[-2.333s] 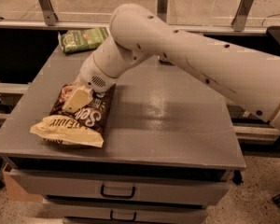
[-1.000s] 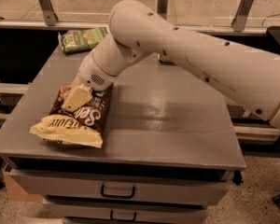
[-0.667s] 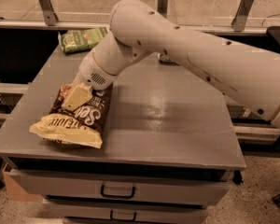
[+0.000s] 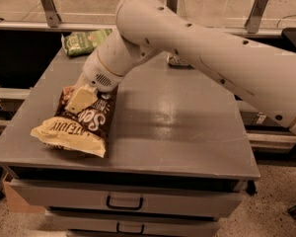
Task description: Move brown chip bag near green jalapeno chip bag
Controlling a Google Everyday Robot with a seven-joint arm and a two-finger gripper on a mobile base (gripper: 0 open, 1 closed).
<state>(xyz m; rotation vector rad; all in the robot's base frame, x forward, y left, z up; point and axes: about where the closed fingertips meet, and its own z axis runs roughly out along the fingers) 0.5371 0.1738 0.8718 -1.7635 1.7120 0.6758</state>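
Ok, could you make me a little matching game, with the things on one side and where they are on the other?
Things:
1. brown chip bag
2. green jalapeno chip bag
3. pincer
4. drawer handle

Places:
A. far left corner of the table
B. under the table, at the front
C. near left part of the table
D. on the brown chip bag's upper end

Pairs: 1-C, 2-A, 3-D, 4-B.

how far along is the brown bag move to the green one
Reach looks done: the gripper is down on the upper part of the brown chip bag. In hand: nothing, as the gripper is opening. Left: the whole move; the bag lies at the front-left of the table, apart from the green jalapeno chip bag at the far-left corner.
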